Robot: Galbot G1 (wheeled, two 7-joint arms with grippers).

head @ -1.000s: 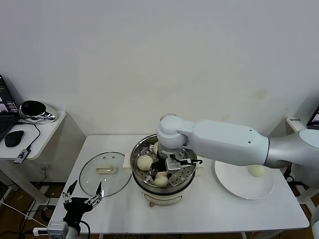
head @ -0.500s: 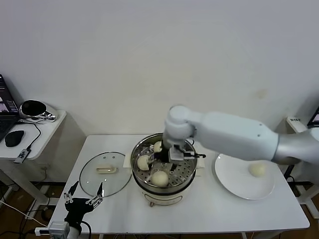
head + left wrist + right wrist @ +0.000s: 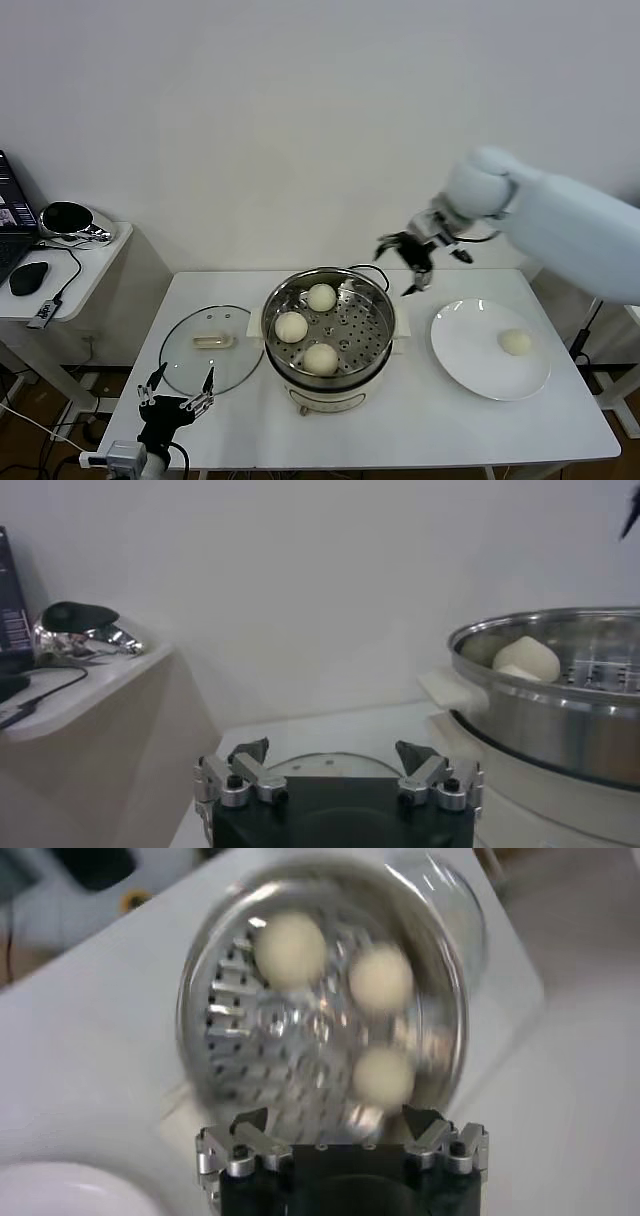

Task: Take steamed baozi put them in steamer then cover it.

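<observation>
Three cream-white baozi point(image 3: 321, 358) lie in the shiny steel steamer point(image 3: 378, 338) on its cream pot base at the table's middle. A fourth baozi point(image 3: 515, 342) lies on the white plate point(image 3: 470, 362) at the right. The glass cover point(image 3: 208, 349) with its cream bar handle lies flat on the table left of the steamer. My right gripper point(image 3: 415, 262) is open and empty, up in the air behind the steamer's right side. Its wrist view looks down on the steamer point(image 3: 230, 1028) and its baozi point(image 3: 290, 948). My left gripper point(image 3: 178, 392) is open and empty at the table's front left, near the cover point(image 3: 325, 765).
A side table point(image 3: 80, 265) at the left holds a mouse, a cable and a shiny pan. The table's front edge runs just before the steamer. A white wall stands behind.
My right gripper has let go of a baozi in the steamer, risen out of it and swung up and to the right. The left arm has barely moved.
</observation>
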